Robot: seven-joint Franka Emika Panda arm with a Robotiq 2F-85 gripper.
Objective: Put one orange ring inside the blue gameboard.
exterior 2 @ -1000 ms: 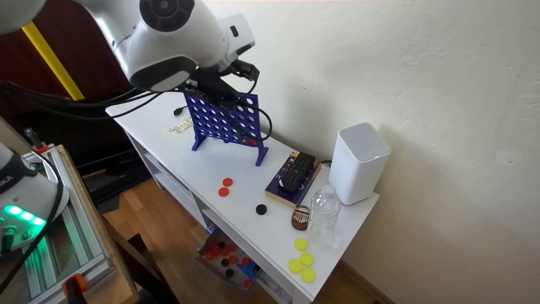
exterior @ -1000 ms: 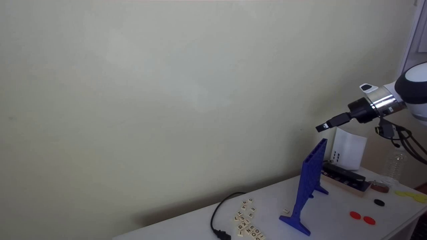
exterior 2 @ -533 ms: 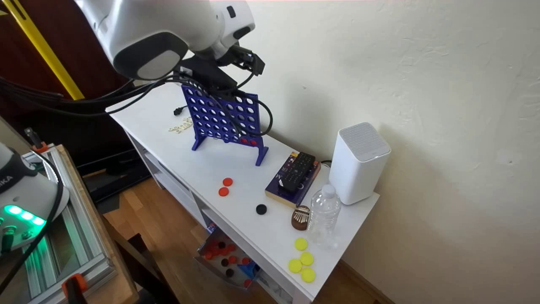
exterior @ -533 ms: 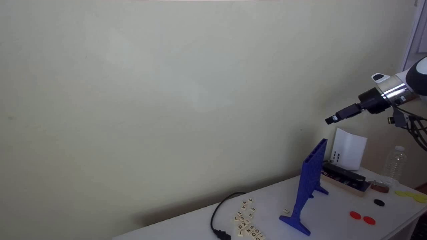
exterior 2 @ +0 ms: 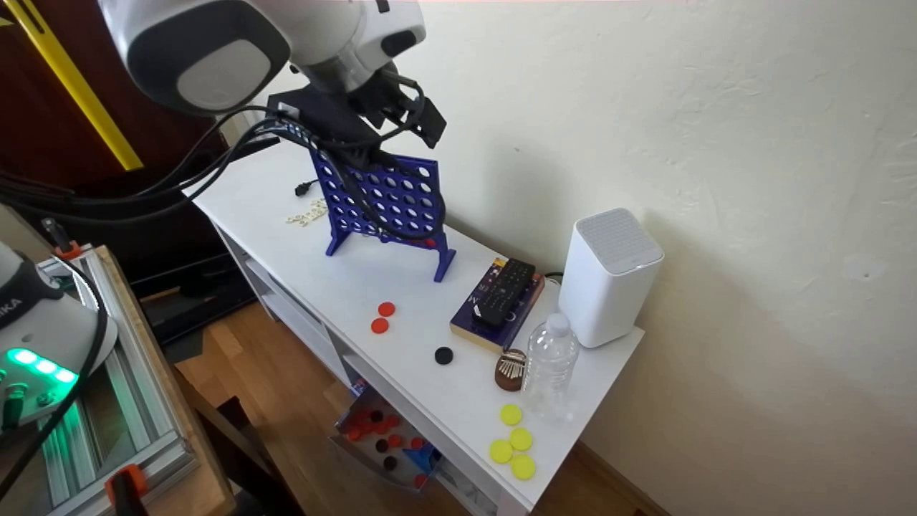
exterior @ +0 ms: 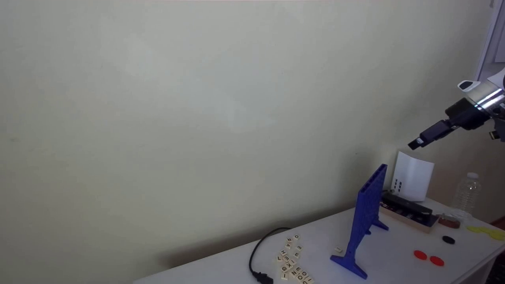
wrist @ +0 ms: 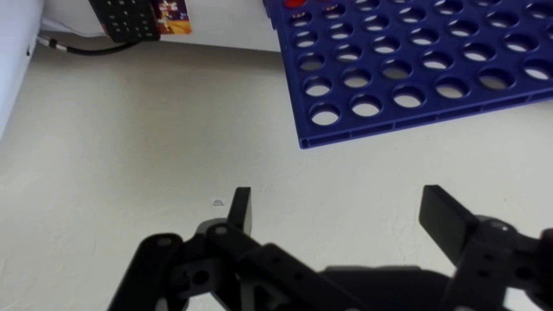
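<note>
My two fingers [wrist: 449,222] are spread wide, and I see the pale wall [wrist: 151,142] in the gap between them. My gripper [wrist: 337,209] hangs in the air, higher than the top edge of the blue board [exterior: 366,213] and apart from it. The board stands upright on its feet on the white table [exterior 2: 430,308]. Two orange discs [exterior 2: 380,325] lie flat on the table on my side of the board, just beside each other. Another orange disc [wrist: 295,2] sits in the board's bottom row, in the corner hole. On the same side of the board lies a book [exterior 2: 466,320] with a remote [exterior 2: 505,290] on top, near one foot; a black disc [exterior 2: 444,355] lies farther from the board, then a clear bottle [exterior 2: 550,358], a white box [exterior 2: 612,287] and, well apart, four yellow discs [exterior 2: 521,438]. Letter tiles [exterior: 289,265] are scattered on the board's other side.
</note>
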